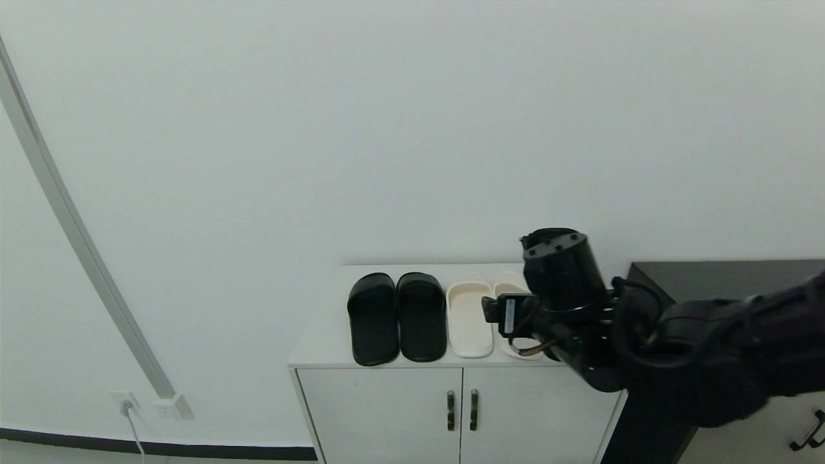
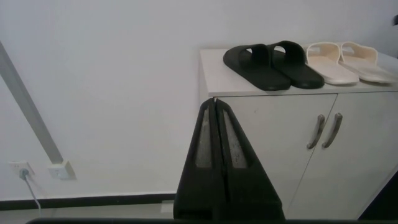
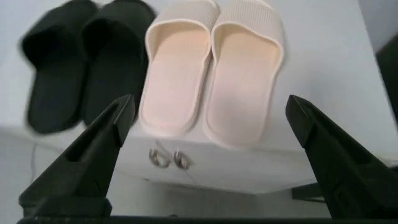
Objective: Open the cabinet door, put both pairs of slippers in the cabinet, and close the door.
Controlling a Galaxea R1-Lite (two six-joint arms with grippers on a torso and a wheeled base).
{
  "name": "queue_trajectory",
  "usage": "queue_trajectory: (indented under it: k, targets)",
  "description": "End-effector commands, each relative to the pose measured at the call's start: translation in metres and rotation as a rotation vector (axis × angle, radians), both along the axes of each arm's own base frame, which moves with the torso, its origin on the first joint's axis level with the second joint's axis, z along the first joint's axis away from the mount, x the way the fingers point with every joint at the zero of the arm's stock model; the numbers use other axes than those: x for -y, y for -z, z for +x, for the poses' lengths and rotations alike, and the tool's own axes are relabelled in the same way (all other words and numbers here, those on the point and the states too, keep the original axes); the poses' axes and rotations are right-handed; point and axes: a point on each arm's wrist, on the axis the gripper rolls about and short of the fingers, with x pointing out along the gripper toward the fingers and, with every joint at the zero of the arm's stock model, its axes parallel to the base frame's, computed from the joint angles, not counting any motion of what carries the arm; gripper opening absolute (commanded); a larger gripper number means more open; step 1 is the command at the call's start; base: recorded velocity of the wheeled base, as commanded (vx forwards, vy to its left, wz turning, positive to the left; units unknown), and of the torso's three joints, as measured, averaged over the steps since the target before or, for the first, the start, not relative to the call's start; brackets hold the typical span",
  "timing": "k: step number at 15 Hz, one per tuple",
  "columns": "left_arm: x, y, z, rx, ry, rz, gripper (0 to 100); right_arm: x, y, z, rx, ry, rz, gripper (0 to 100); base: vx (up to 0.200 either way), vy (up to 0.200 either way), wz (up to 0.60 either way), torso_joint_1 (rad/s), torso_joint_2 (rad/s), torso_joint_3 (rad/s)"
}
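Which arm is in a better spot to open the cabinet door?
Probably the left. The left gripper is low, level with the shut doors and facing the handles. The right gripper is open, up over the cream slippers on top.

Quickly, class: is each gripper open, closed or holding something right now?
Left gripper: closed, holding nothing.
Right gripper: open, empty, by the cream slippers.

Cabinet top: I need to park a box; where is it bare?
Bare: the cabinet top left of the black slippers and right of the cream slippers. Crowded: the middle, four slippers side by side.
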Motion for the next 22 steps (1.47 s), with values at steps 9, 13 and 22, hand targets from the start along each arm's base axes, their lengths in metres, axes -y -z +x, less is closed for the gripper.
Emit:
queue_trajectory:
  k: [9, 13, 22]
  targets:
    - [0.0, 0.0, 0.0, -0.001, 0.0, 0.0, 0, -0.029, 0.075, 0.091, 0.009, 0.139, -0.088, 100, 0.0, 0.0, 0.0, 0.0, 0.0, 0.0]
    - [0.0, 0.0, 0.0, -0.003, 0.0, 0.0, 0, -0.03, 0.081, 0.108, 0.023, 0.156, -0.088, 100, 0.0, 0.0, 0.0, 0.0, 0.0, 0.0]
    - [0.0, 0.0, 0.0, -0.001, 0.0, 0.0, 0, -0.036, 0.116, 0.143, 0.107, 0.129, -0.125, 100, 0.0, 0.0, 0.0, 0.0, 0.0, 0.0]
